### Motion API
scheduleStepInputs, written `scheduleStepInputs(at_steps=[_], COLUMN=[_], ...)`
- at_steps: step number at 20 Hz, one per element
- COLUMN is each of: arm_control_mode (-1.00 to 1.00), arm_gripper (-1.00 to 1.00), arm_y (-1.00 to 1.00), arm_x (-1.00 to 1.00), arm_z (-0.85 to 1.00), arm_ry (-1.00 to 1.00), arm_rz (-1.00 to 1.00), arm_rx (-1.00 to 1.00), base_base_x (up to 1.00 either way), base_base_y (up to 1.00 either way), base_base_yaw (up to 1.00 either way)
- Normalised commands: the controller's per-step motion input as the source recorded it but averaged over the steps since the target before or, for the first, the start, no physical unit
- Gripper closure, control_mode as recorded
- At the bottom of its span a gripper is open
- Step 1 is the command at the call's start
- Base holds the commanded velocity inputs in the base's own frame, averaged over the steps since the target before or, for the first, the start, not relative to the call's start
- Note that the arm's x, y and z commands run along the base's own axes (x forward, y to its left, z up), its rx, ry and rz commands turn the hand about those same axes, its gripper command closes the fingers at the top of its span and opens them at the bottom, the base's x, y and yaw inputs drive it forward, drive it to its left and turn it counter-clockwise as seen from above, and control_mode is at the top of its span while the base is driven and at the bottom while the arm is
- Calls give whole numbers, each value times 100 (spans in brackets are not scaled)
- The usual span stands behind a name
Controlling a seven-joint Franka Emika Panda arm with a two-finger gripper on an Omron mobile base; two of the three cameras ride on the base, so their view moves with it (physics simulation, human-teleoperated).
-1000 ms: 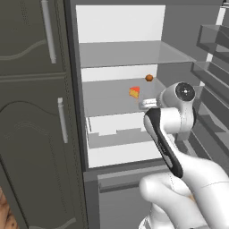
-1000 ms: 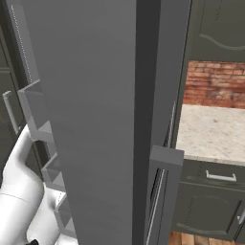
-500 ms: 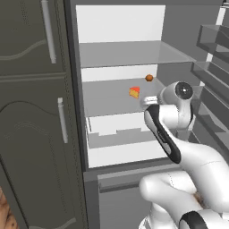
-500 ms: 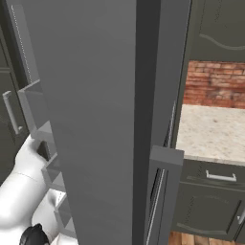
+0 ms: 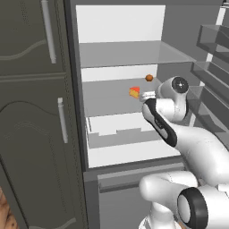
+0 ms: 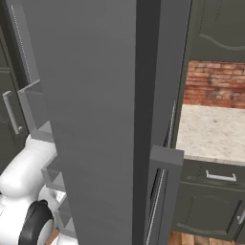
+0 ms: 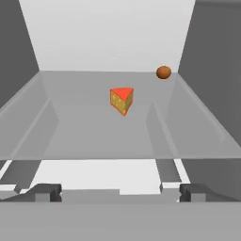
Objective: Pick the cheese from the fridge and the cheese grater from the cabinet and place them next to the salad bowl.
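The fridge [image 5: 116, 27] stands open, white inside. The cheese [image 5: 134, 92], a small orange-yellow wedge with a red side, sits on its middle glass shelf. My gripper [image 5: 144, 95] hovers at the shelf's front edge, just right of the wedge. In the hand view the cheese [image 7: 122, 100] lies straight ahead, mid-shelf, well beyond my gripper [image 7: 120, 193]. The two fingertips [image 7: 47, 192] stand wide apart with nothing between them. The cheese grater and the salad bowl are out of view.
A small orange ball [image 5: 149, 78] rests at the shelf's back right [image 7: 163, 72]. A pale drawer [image 5: 120, 129] sits below the shelf. The open fridge door [image 6: 95, 95] with its racks is on the right. Dark cabinet doors [image 5: 27, 112] flank the left; a stone counter [image 6: 210, 129] lies beyond.
The arm has reached further forward and slightly up toward the middle shelf, bringing the hand closer to the cheese. The cheese and ball have not moved.
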Motion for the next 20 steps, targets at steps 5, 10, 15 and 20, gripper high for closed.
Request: scheduleStepInputs(at_steps=[5, 10, 15, 20], arm_control_mode=[-100, -100, -100, -100], arm_gripper=[-100, -100, -100, -100], arm_y=[-5, -9, -3, 0], arm_x=[41, 34, 34, 43], arm_z=[0, -12, -12, -5], arm_ry=[0, 0, 0, 1], arm_rz=[0, 0, 0, 0], arm_rx=[0, 0, 0, 0], base_base_x=[0, 0, 0, 0], base_base_y=[0, 0, 0, 0], base_base_yaw=[0, 0, 0, 0])
